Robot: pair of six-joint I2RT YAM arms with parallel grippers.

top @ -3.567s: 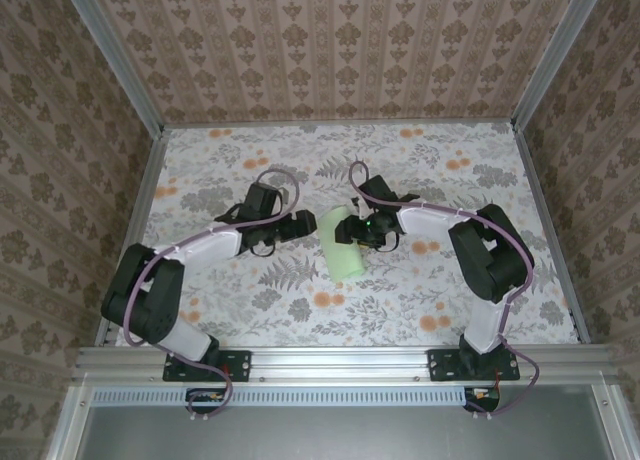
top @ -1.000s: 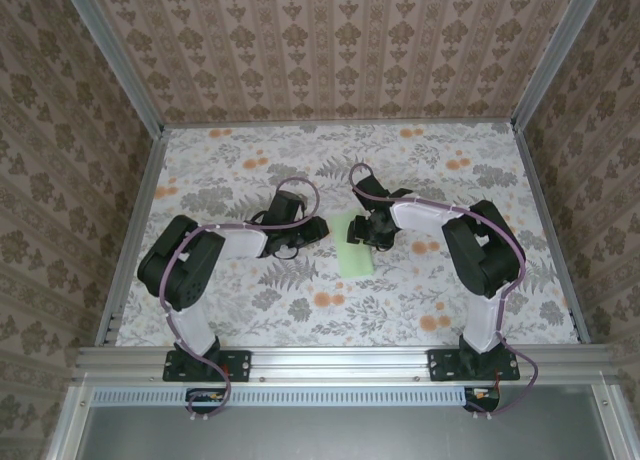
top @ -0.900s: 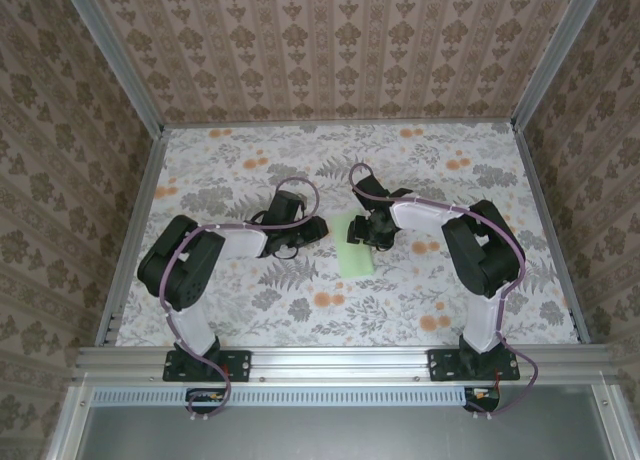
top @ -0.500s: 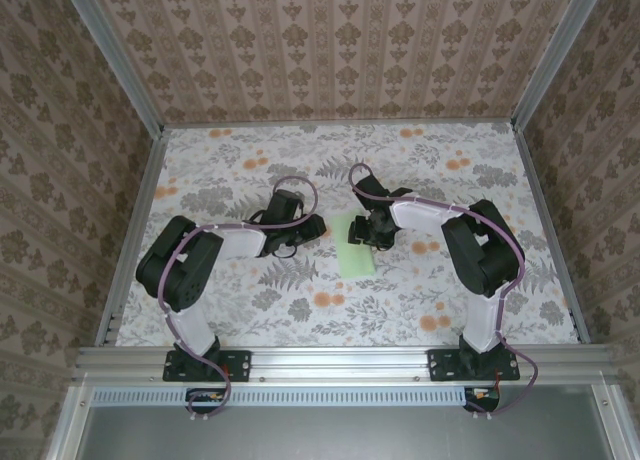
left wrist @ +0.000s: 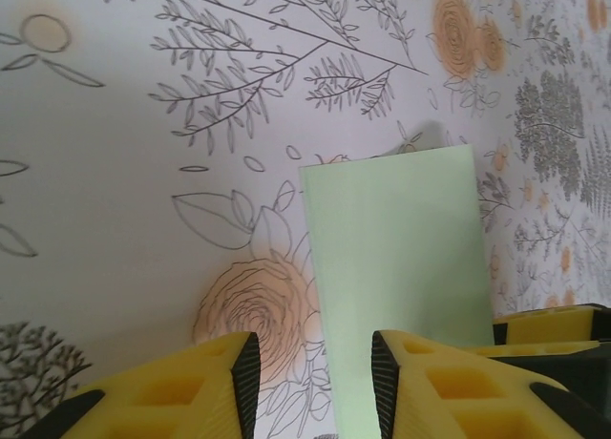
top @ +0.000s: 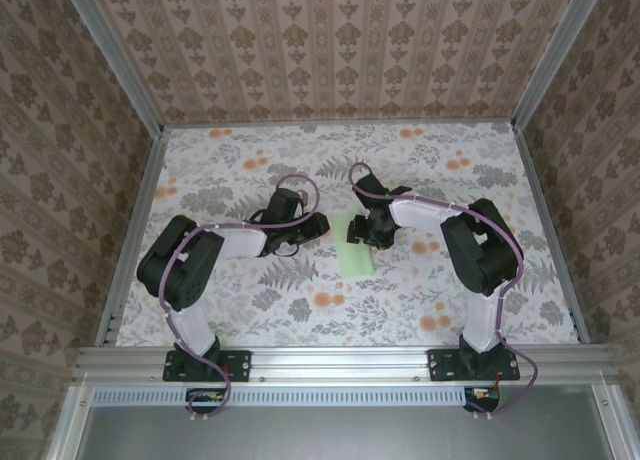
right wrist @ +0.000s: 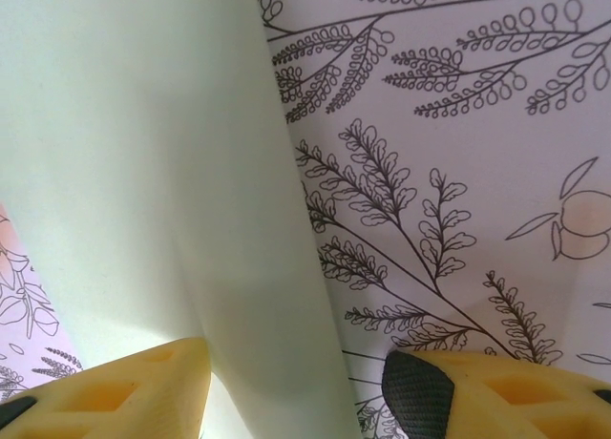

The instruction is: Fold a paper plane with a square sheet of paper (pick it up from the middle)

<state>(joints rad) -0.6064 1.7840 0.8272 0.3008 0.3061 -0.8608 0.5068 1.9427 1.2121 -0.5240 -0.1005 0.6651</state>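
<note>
The square sheet of paper is pale green and lies on the table as a narrow folded rectangle; no pointed paper plane is in view. My left gripper is at its left side, low over the table. In the left wrist view the paper has its left edge running between the open yellow fingertips of that gripper. My right gripper is over the sheet's far end. In the right wrist view it stands open astride the right edge of the paper, not pinching it.
The floral tablecloth covers the table, which is walled by patterned panels at the back and sides. A yellow finger of the right gripper shows at the right of the left wrist view. Both arm bases sit at the near rail.
A few seconds ago the paper was curled up between the grippers; now it lies flat and narrower. The left arm's elbow has moved inward. Over the last second the left gripper has crept slightly toward the paper.
</note>
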